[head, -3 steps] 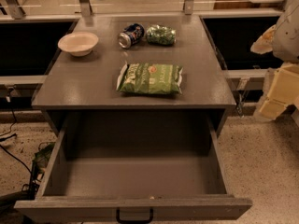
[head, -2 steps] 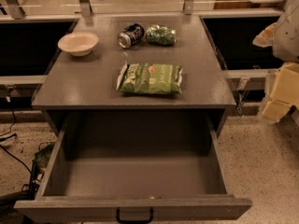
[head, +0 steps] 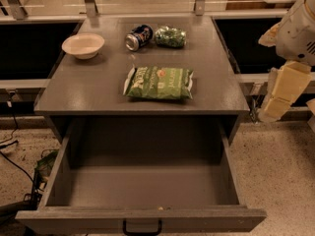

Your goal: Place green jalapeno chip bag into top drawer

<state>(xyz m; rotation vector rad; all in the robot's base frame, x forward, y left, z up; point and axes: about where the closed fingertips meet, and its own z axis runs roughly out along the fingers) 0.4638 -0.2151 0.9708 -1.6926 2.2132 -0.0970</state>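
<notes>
The green jalapeno chip bag [head: 159, 82] lies flat on the grey cabinet top [head: 98, 87], near its front middle, with its white lettering facing up. Below it the top drawer [head: 147, 181] is pulled fully open and is empty inside; its black handle [head: 142, 227] shows at the bottom edge. My gripper [head: 281, 93], cream-coloured, hangs at the far right of the view, beyond the cabinet's right edge and apart from the bag. It holds nothing that I can see.
At the back of the cabinet top stand a white bowl [head: 83, 45], a tipped soda can [head: 138, 37] and a small wrinkly green packet [head: 171, 37]. Cables [head: 12, 146] lie on the floor to the left. A railing [head: 147, 4] runs behind the top.
My gripper has shifted slightly left, toward the cabinet's right side. The bag, the drawer and the other objects have not moved.
</notes>
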